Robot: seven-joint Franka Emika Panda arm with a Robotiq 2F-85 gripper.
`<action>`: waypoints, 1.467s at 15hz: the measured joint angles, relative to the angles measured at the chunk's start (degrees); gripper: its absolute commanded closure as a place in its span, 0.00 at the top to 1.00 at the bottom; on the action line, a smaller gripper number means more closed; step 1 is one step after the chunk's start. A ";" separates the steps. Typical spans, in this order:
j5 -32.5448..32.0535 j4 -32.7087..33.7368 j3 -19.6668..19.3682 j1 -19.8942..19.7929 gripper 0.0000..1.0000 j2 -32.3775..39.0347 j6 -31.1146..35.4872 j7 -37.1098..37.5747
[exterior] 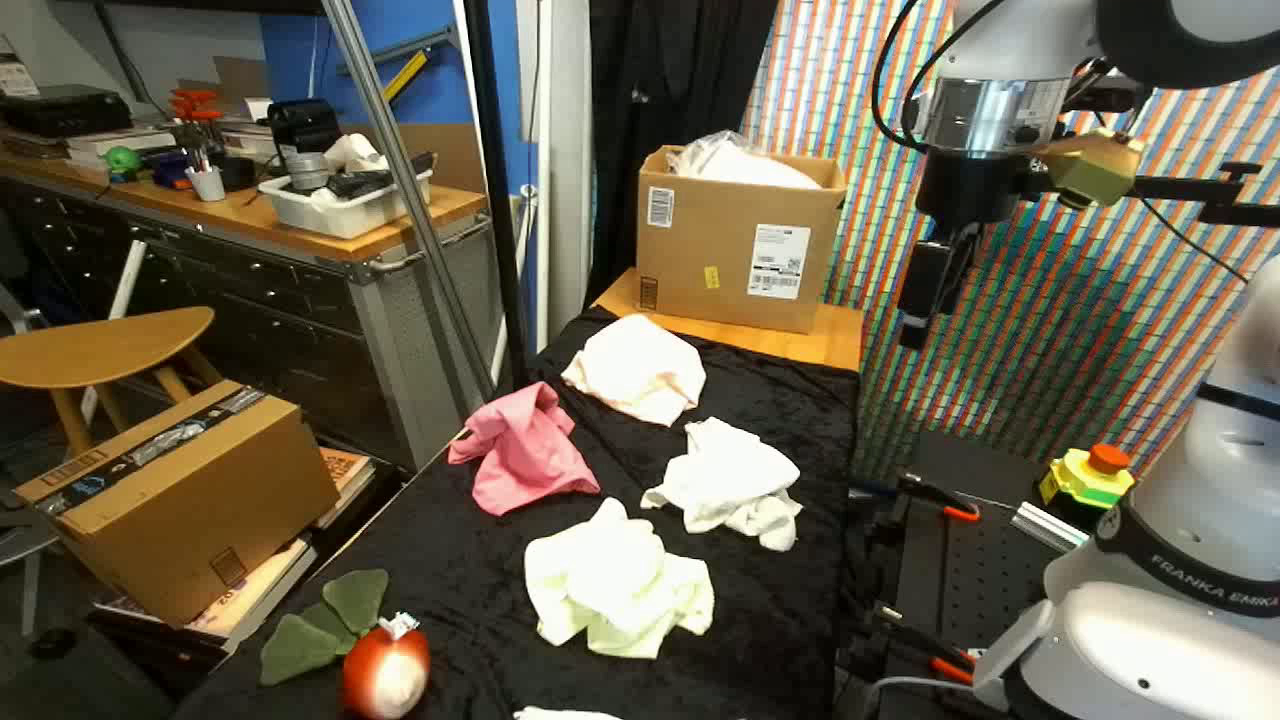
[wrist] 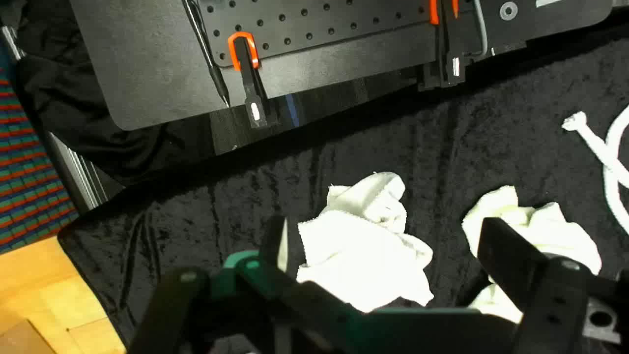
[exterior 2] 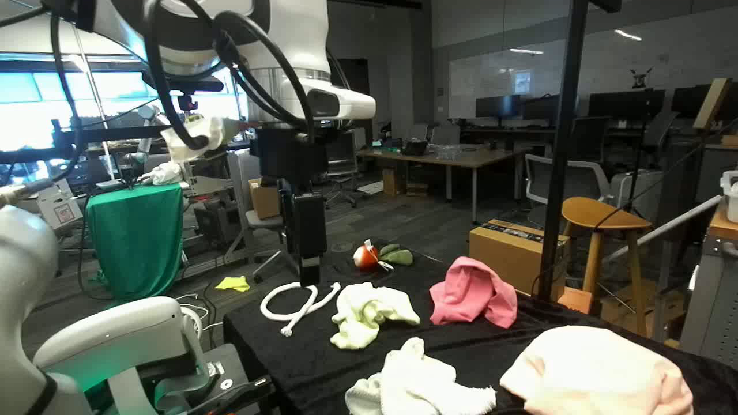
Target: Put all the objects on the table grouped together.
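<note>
The gripper hangs above the black-covered table, its jaws wide apart and holding nothing; the wrist view shows that gap plainly, while an exterior view has the fingers almost in line, one masking the other.

The task's things lie spread over the table. The white cloth is toward the robot-side edge, on the half nearer the cardboard box. The pale yellow cloth lies near it, closer to the end edge away from the box, with a strip of black between them. All three views show these two.

Both exterior views add the pink cloth by the edge away from the robot, the peach cloth near the box-end edge, and a round red item with green leaf shapes, by the corner away from both robot and box.

The white rope lies crossed over itself near the robot-side corner of the end away from the box; an exterior view shows both its ends, the wrist view one end and part of the loop.

Beyond the robot-side edge, the wrist view gives a perforated plate from above, with an orange-and-black clamp; an exterior view shows a red button there.
</note>
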 measured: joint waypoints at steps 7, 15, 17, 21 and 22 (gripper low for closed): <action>0.00 -0.08 0.00 0.00 1.00 0.33 -0.12 0.00; 0.29 0.41 5.05 4.61 1.00 5.40 2.72 -0.01; 0.68 0.77 7.06 6.87 1.00 8.19 4.43 0.05; 2.31 1.26 10.79 11.08 1.00 14.14 9.83 1.88; 2.90 1.33 11.88 12.01 1.00 15.75 11.58 2.91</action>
